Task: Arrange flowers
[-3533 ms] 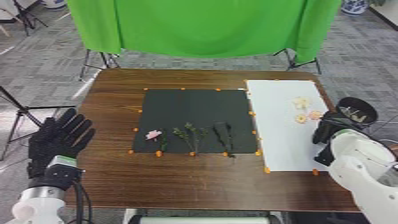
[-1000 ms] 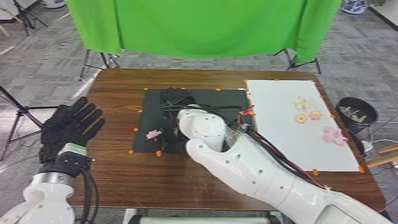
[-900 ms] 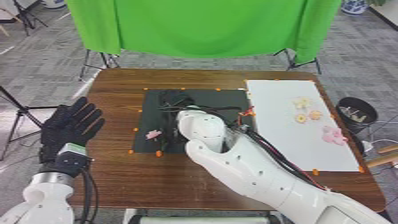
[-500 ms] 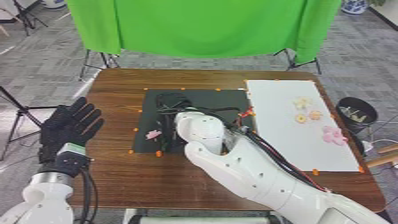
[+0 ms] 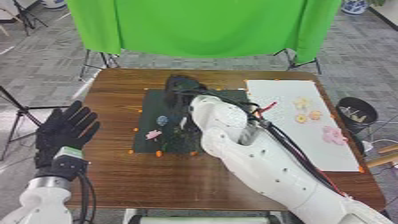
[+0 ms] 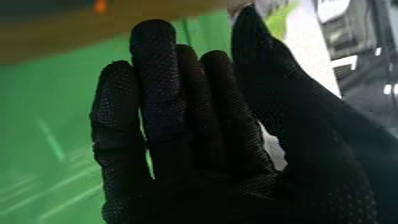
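One blue flower (image 5: 162, 120) and a pink flower (image 5: 153, 134) are laid on the mat (image 5: 152, 104), left of centre. Nothing is seen gripped by the straight-fingered right hand (image 5: 182, 84), upper left; both could be dragged askew if it is swung back low.

room between left hand (image 5: 57, 136) and black mat (image 5: 153, 110), over brown table (image 5: 111, 130); right arm (image 5: 262, 164) aslant, blocking the mat's right side
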Controlling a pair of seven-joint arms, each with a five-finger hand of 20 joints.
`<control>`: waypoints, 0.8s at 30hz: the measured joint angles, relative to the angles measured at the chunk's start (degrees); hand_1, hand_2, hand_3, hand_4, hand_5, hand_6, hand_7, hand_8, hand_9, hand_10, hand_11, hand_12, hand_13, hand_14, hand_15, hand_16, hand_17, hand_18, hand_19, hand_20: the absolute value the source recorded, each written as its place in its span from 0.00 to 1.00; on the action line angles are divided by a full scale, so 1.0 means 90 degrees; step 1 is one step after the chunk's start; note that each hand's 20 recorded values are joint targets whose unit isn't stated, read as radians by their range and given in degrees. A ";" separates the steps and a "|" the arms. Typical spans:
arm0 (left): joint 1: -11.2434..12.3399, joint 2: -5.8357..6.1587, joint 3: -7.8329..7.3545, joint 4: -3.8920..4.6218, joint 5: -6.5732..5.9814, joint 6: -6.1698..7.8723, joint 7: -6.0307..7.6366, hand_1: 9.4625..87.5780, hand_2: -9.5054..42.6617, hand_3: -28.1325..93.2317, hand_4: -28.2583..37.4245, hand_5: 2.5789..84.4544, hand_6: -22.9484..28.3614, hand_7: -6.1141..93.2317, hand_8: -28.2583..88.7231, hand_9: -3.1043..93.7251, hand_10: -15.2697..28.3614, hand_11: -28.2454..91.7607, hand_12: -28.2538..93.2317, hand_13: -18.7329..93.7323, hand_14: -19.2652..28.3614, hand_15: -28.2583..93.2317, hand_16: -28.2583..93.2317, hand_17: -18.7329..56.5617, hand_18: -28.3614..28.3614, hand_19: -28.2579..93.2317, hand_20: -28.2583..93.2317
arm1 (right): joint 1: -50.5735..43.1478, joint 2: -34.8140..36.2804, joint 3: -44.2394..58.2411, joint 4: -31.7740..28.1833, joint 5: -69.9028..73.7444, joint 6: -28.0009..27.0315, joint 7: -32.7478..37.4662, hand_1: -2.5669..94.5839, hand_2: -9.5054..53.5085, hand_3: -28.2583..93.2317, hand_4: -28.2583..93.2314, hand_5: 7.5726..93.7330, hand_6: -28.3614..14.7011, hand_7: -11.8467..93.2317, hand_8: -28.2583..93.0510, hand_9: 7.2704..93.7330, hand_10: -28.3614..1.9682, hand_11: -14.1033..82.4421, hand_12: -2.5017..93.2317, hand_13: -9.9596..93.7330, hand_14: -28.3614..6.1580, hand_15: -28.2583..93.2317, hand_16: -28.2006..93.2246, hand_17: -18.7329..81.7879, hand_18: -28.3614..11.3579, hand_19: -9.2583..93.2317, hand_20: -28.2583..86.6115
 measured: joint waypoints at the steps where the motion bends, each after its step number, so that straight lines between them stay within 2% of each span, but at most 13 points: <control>1: 0.0019 -0.0020 -0.0012 -0.0001 0.0000 -0.0001 0.0000 0.27 0.44 0.83 0.00 0.53 0.65 0.23 0.17 0.44 0.73 0.46 0.35 0.43 0.76 0.63 0.18 0.17 0.80 0.57 0.32 | -0.0042 0.0100 0.0084 -0.0143 0.0029 0.0043 0.0000 0.36 0.00 0.92 0.10 0.51 0.53 0.28 0.14 0.58 0.37 0.30 0.20 0.67 0.42 0.64 0.42 0.50 0.14 0.85 0.52; 3: 0.0056 -0.0064 -0.0045 -0.0003 0.0000 -0.0007 0.0000 0.27 0.44 0.83 0.00 0.52 0.65 0.23 0.17 0.45 0.73 0.46 0.35 0.43 0.76 0.63 0.18 0.17 0.80 0.57 0.32 | -0.0174 0.0316 0.0334 -0.0474 0.0123 0.0058 0.0004 0.30 0.00 0.90 0.04 0.47 0.51 0.25 0.15 0.53 0.33 0.28 0.20 0.64 0.38 0.62 0.40 0.49 0.13 0.84 0.52; 8: 0.0162 -0.0116 -0.0102 -0.0021 0.0000 -0.0009 0.0027 0.26 0.44 0.83 0.00 0.53 0.65 0.23 0.17 0.45 0.73 0.46 0.35 0.43 0.76 0.63 0.18 0.17 0.80 0.57 0.32 | -0.0716 0.0893 0.1309 -0.1326 0.0317 -0.0141 0.0016 0.21 0.00 0.87 0.04 0.42 0.49 0.22 0.16 0.46 0.24 0.25 0.20 0.52 0.27 0.54 0.37 0.44 0.11 0.74 0.47; 11: 0.0237 -0.0117 -0.0143 -0.0034 -0.0003 -0.0009 0.0060 0.26 0.44 0.83 0.00 0.53 0.65 0.23 0.17 0.45 0.73 0.46 0.35 0.43 0.76 0.63 0.18 0.17 0.80 0.57 0.32 | -0.1023 0.1331 0.1831 -0.1654 0.0392 -0.0221 0.0042 0.18 0.00 0.86 0.05 0.39 0.48 0.21 0.16 0.41 0.21 0.23 0.21 0.46 0.21 0.49 0.37 0.40 0.13 0.66 0.43; 16: 0.0343 -0.0119 -0.0182 -0.0052 -0.0009 -0.0018 0.0119 0.26 0.44 0.83 0.00 0.52 0.65 0.23 0.17 0.44 0.73 0.46 0.35 0.43 0.76 0.63 0.18 0.17 0.80 0.57 0.32 | -0.1608 0.2106 0.2608 -0.1987 0.0441 -0.0216 0.0185 0.18 0.00 0.86 0.05 0.35 0.47 0.20 0.17 0.34 0.17 0.21 0.20 0.39 0.18 0.43 0.36 0.35 0.13 0.59 0.40; 24: 0.0377 -0.0118 -0.0187 -0.0063 -0.0015 -0.0027 0.0157 0.26 0.44 0.83 0.00 0.52 0.65 0.23 0.17 0.44 0.73 0.46 0.35 0.43 0.76 0.63 0.18 0.17 0.80 0.57 0.32 | -0.2912 0.3052 0.3960 -0.2324 0.0398 -0.0456 0.0976 0.22 0.00 0.88 0.05 0.34 0.46 0.20 0.17 0.33 0.17 0.21 0.20 0.38 0.18 0.43 0.37 0.34 0.12 0.61 0.41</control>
